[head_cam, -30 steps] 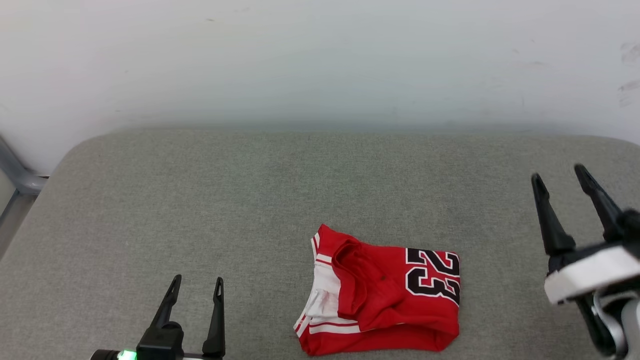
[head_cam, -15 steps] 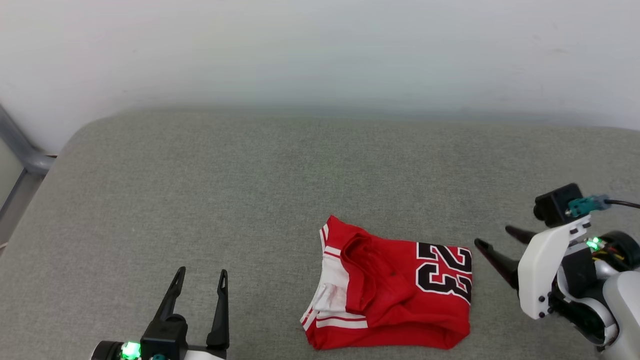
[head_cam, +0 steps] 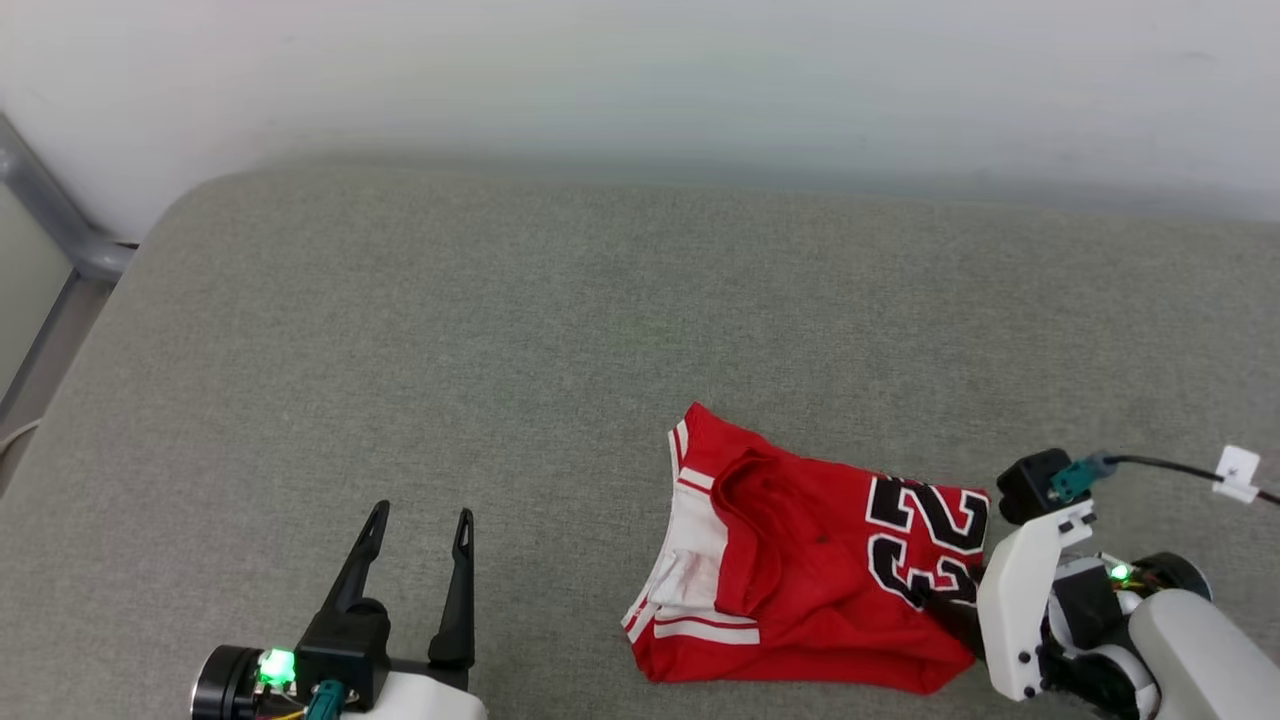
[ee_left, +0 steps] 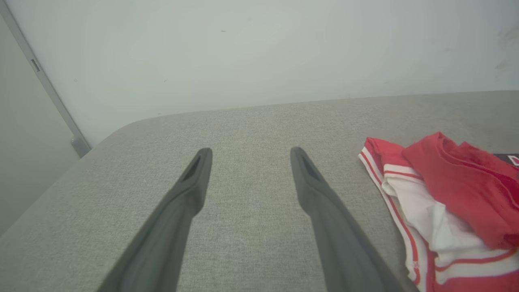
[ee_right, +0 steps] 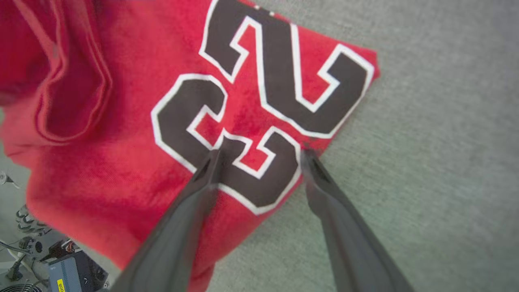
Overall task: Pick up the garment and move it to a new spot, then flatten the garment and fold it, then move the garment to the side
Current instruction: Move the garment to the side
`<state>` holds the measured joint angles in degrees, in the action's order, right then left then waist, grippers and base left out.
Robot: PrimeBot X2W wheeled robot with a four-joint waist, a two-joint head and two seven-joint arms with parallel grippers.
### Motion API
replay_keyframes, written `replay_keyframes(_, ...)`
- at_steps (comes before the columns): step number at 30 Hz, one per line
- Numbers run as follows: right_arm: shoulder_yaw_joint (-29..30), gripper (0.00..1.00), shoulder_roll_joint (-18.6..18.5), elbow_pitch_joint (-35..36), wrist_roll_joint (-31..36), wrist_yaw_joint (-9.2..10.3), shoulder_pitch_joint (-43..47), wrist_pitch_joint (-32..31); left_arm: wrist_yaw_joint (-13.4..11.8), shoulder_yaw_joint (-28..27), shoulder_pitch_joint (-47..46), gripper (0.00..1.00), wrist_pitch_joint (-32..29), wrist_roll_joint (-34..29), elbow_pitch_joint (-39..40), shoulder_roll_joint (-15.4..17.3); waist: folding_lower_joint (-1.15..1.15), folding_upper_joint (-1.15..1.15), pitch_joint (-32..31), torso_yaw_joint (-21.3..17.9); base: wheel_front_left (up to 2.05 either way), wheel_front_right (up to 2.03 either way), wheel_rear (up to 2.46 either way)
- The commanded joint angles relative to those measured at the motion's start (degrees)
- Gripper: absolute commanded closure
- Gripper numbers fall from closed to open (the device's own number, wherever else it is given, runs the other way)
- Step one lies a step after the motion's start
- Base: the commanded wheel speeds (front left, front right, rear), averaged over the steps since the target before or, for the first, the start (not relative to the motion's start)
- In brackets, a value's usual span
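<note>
The garment (head_cam: 810, 580) is seen lying folded and rumpled on the grey fabric-covered counter (head_cam: 500, 330), near its front right, with the black "23" turned rightward. The right hand (ee_right: 260, 155) is spread wide at the garment's right edge, one finger over the numeral and the other at the hem. Nothing is grasped, and contact cannot be judged. The left hand (head_cam: 422, 512) is seen released above bare counter, well apart from the garment. A pale wall (head_cam: 640, 80) is seen behind, and a grey metal frame (head_cam: 50, 220) at far left.
</note>
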<state>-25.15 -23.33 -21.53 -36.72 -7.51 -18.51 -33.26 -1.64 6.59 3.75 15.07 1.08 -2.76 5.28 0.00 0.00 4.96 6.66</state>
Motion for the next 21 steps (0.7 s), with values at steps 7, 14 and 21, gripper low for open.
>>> replay_keyframes(7, -4.5, 0.00, -0.1, -6.5, 1.1, 0.05, 2.6, 1.1, -0.1, 0.2, -1.6, 0.00, 0.1, -0.4, 0.1, -0.1, 0.00, 0.00, 2.1, 1.1, 0.00, 0.00, 0.00)
replay_keyframes(14, -12.3, 0.00, -2.0, -8.7, 2.5, 0.04, 4.2, -0.2, 0.0, 0.5, -2.2, 0.00, 0.1, -0.3, -0.1, -0.2, 0.00, 0.00, 3.6, 0.5, 0.00, 0.00, 0.00)
replay_keyframes(21, -18.1, 1.00, -1.1, -11.7, 0.5, -0.12, 3.9, -0.2, 0.4, 1.1, -3.7, 0.00, 0.1, -0.5, -0.4, -0.3, 0.00, 0.00, 4.5, 0.8, 0.00, 0.00, 0.00)
